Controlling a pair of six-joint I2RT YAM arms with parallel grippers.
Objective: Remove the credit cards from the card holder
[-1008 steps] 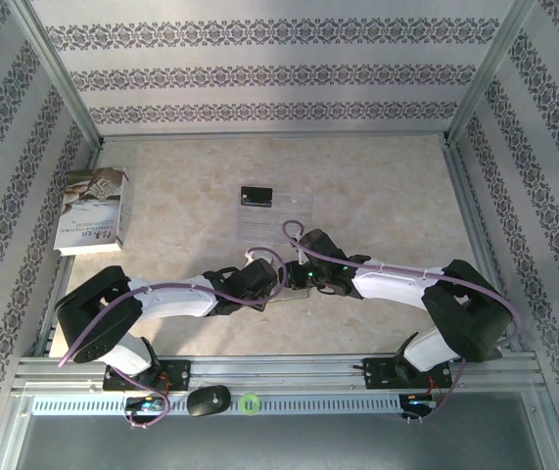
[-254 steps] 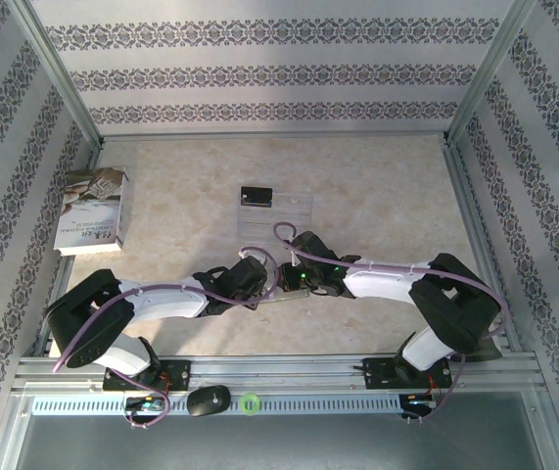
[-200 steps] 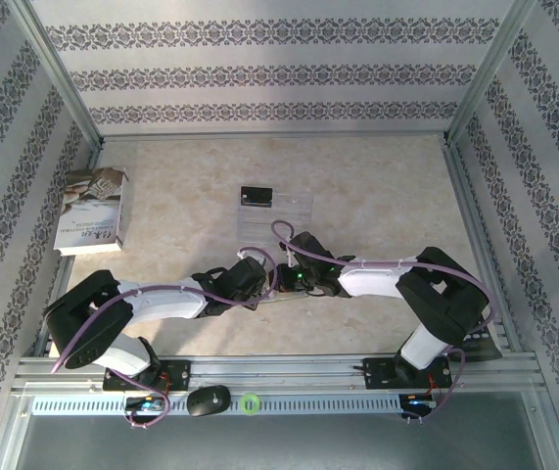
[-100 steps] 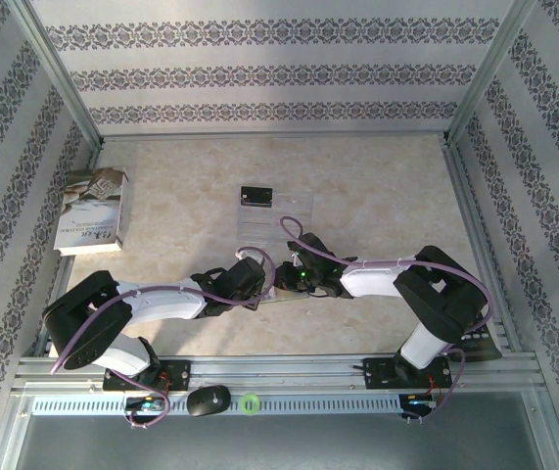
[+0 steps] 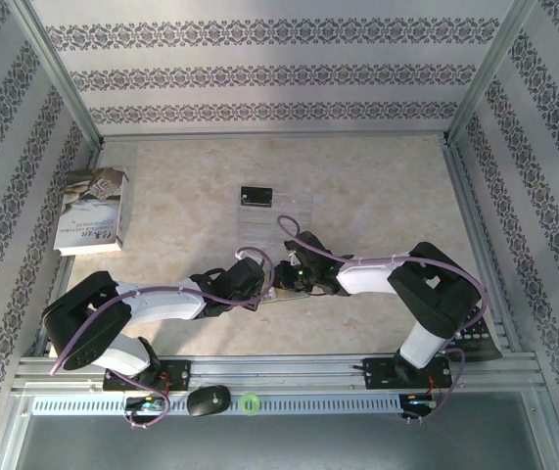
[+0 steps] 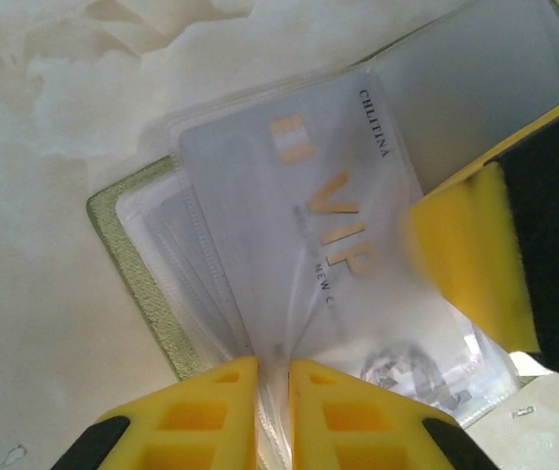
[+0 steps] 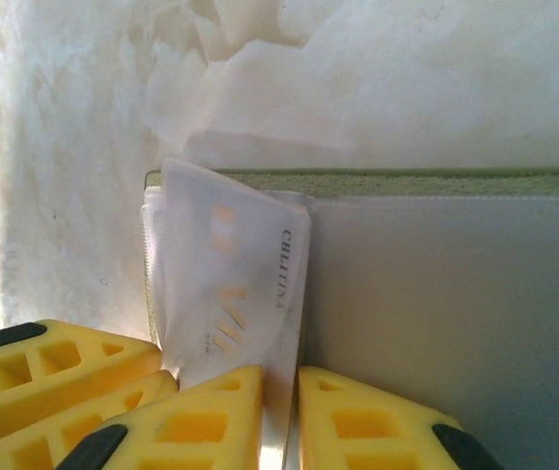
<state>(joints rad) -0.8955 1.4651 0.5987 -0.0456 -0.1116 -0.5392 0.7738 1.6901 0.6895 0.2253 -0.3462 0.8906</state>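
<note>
One glossy card (image 6: 299,215) in grainy green holder (image 6: 140,286).

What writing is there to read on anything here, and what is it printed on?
"CHLITINA": along one edge of the silvery-white card, which sits in the card holder.
"VIP": large gold letters on the same card.
"NEW C": small print under it, the rest hidden.
On the book and the black card the print is too small to read.

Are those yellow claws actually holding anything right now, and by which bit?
Neither holds anything: the right end effector is slightly open around the long edge of the silvery VIP card; the left end effector is slightly open around the card holder's clear pocket sleeves.
</note>
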